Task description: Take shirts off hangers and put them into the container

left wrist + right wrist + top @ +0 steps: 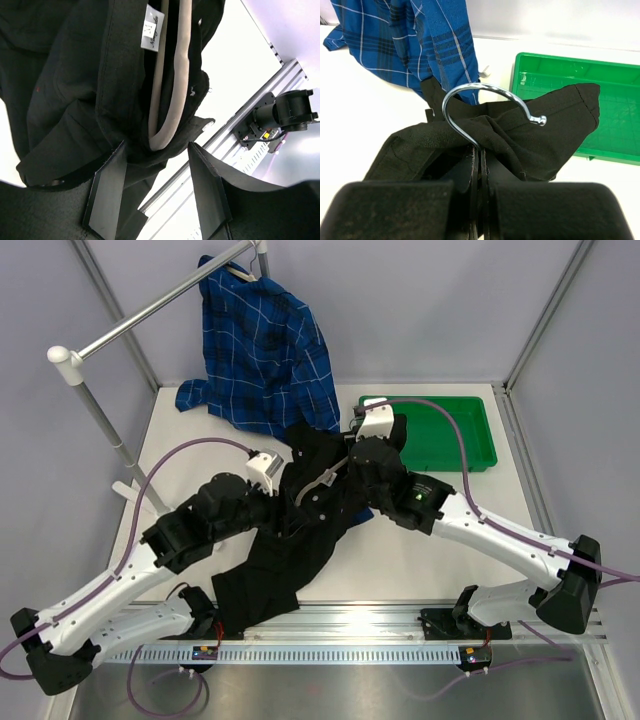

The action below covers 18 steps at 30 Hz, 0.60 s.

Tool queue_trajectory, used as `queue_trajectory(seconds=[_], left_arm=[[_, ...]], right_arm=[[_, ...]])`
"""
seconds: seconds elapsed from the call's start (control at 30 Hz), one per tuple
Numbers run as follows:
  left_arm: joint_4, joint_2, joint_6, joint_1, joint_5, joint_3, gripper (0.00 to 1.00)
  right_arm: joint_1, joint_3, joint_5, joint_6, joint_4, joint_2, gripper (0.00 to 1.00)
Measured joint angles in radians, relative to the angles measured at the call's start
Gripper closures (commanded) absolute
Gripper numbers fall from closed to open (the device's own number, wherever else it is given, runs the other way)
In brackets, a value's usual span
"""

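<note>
I'm stripping the plain black long-sleeved shirt (290, 550), lying mid-counter (400, 560), off its slim beige hanger (167, 100). My right end effector (479, 150) is clenching that hanger at its metal hook (485, 100). My left end effector (157, 147) is just short of the collar, released. Next, I judge: pinching fabric, pulling apart. I'm counting two shirts, the blue plaid shirt (265, 350) hanging on a second hanger (240, 275), and one bright green plastic tray (450, 430).

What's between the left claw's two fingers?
Left wrist view: plain black shirt fabric, bunched around the curved end of the slim beige hanger, lies just beyond the left claw's empty gap.
</note>
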Motion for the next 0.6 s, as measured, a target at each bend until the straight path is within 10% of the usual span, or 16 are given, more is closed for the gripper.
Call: queue_trajectory(seconds=[0.6], left_arm=[[0.087, -0.032, 0.001, -0.003, -0.040, -0.078, 0.32]], right_arm=[[0.000, 0.070, -0.030, 0.001, -0.005, -0.061, 1.00]])
